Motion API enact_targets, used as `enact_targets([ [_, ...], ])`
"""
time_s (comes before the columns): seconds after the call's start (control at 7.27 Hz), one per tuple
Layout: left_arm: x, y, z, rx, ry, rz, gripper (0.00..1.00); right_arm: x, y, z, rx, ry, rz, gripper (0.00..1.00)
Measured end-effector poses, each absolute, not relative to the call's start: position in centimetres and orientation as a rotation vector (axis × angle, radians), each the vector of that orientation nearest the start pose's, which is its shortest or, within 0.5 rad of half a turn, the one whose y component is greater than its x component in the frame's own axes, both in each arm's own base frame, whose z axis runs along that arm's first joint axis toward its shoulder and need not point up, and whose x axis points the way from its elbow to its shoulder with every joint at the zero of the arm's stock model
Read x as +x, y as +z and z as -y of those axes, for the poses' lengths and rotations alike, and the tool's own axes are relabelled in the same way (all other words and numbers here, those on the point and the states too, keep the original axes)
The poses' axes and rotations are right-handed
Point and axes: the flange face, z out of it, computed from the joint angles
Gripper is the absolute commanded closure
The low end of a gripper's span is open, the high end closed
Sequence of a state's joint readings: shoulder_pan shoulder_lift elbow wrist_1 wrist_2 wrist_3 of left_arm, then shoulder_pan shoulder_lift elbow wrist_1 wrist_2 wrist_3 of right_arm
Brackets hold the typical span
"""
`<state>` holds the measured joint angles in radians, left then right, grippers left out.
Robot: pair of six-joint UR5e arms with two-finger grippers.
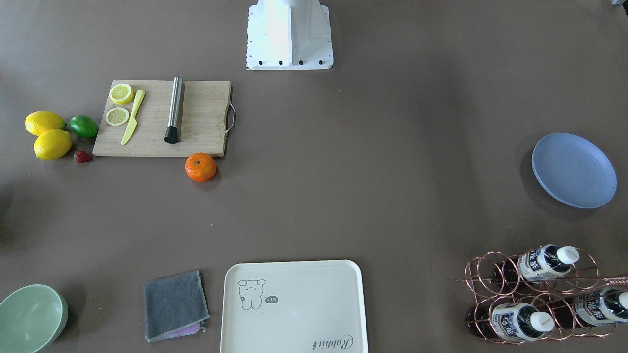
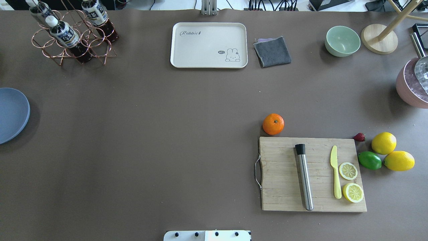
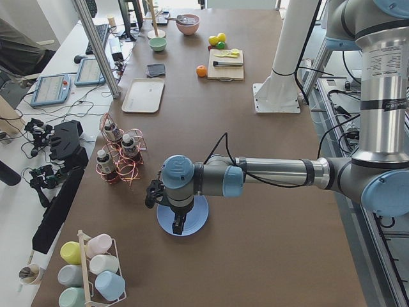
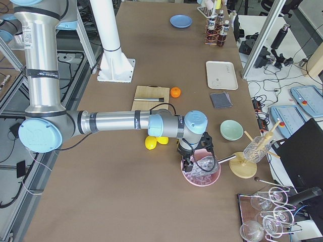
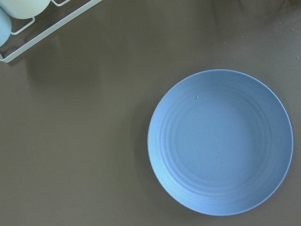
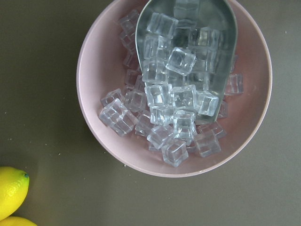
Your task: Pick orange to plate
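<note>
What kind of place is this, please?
Likely a robotics lab staged as a kitchen or bar: teach pendants beside the table, a cutting board with lemon slices, a bowl of ice cubes.

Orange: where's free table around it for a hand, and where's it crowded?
Bare table runs from the orange toward the tray and across to the plate. Crowded only robot-side, where the cutting board lies close beside it.

Matt plate, glossy dimpled orange, wooden cutting board.
</note>
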<state>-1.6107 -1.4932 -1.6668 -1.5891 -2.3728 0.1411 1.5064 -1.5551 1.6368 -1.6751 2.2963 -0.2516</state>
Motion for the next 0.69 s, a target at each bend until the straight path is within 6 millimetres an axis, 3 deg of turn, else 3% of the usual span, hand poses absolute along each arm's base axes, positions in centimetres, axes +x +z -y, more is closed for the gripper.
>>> enact_targets([
  [0.69, -7.85, 64.53, 45.78, 0.104, 0.11, -0.802, 0.02, 3.46, 63.18, 49.87, 0.047, -0.293, 0.736, 0.0],
])
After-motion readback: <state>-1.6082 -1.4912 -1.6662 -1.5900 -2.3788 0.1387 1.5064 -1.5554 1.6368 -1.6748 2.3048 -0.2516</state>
